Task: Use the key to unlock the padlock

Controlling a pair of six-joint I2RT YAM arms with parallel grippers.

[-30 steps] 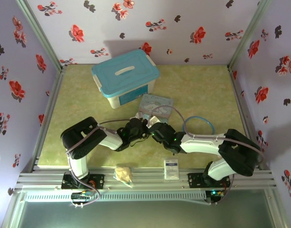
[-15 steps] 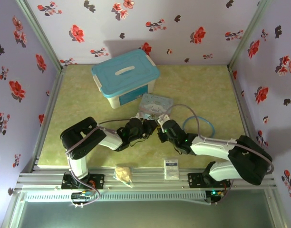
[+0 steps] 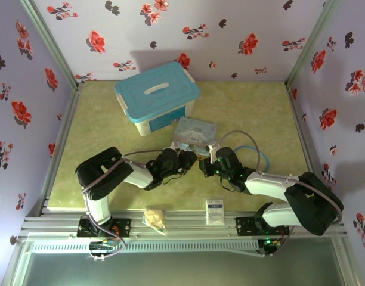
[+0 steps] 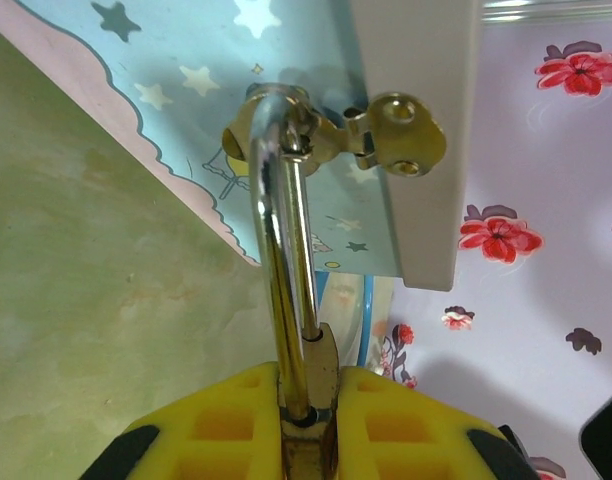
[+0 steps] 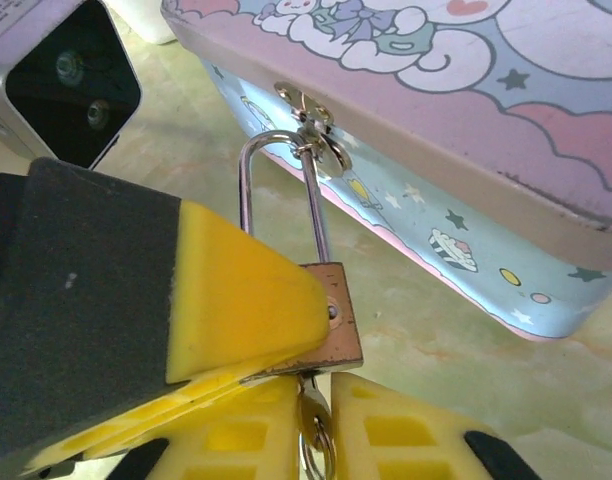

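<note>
The padlock is hooked by its shackle through the hasp of the pale blue cartoon tin, near the middle of the bench. The left gripper has its jaws pinching the brass body from 2 sides. Just below the body we see the key, reaching up to the lock's underside. It sits between the yellow pads of the right gripper. Those jaws stand close on either side of the key, yet we cannot tell whether they grip it. Behind the tin stands a teal-lidded box.
</note>
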